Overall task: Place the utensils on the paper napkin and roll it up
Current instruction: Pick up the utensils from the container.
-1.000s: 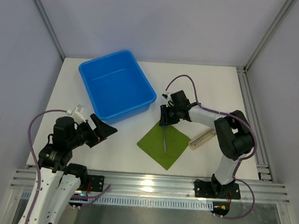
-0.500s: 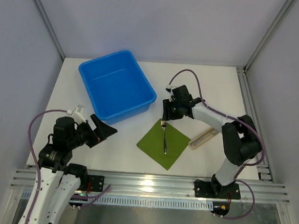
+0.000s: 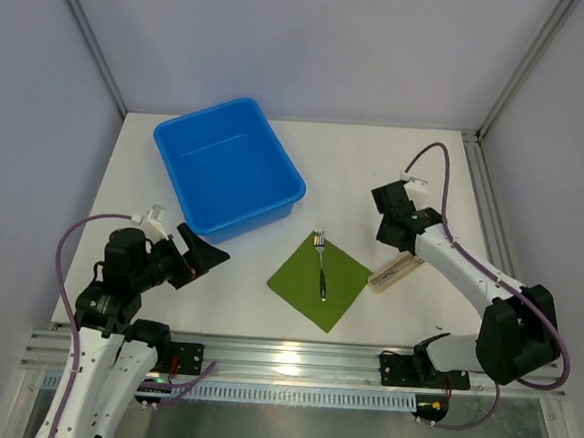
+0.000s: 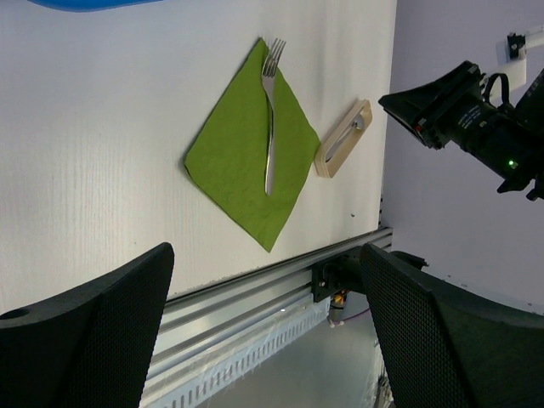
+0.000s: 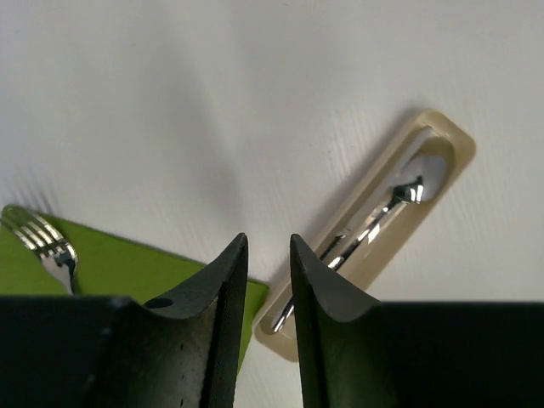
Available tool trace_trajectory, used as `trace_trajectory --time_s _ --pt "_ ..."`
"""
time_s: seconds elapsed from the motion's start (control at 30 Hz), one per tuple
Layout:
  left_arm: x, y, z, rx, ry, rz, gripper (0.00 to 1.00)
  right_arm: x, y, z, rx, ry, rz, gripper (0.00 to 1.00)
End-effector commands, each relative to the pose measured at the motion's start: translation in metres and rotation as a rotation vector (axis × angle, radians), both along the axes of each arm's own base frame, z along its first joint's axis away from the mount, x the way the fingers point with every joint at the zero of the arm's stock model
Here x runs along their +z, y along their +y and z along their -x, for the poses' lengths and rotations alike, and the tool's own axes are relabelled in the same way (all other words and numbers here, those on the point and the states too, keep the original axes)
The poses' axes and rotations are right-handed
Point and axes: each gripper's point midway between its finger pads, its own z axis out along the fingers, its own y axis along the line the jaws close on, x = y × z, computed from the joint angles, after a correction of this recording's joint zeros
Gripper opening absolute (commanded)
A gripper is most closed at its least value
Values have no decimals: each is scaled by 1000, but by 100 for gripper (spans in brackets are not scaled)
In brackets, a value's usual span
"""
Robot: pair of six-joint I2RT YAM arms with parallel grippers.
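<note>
Top view: my left gripper [image 3: 205, 245] sits at the near left on a folded arm, close to the blue bin's near corner. My right arm reaches out, right gripper [image 3: 387, 226] near the beige holder [image 3: 409, 262], with the fork [image 3: 320, 266] lying on the green napkin [image 3: 297, 285], tines at its far corner, and the blue bin [image 3: 228, 164] at far left. Left wrist: jaws wide apart, nothing in them, facing napkin, fork and holder. Right wrist: fingers [image 5: 221, 289] nearly together with a thin gap, gripping nothing, above the table just beside the holder, which carries a spoon [image 5: 374, 223].
</note>
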Motion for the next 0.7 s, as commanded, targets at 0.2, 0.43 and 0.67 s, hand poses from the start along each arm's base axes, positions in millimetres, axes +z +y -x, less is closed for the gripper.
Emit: trace_trajectory --time_s 0.2,0.43,0.67 --pt "14 -6 0 -46 -51 17 91 -36 -74 27 -412 24 -3 22" --pt "13 -6 1 -45 -51 17 92 -52 -83 23 -431 54 -43 16" --pt "11 -6 1 -47 -46 15 91 -63 -79 21 -427 70 -72 15"
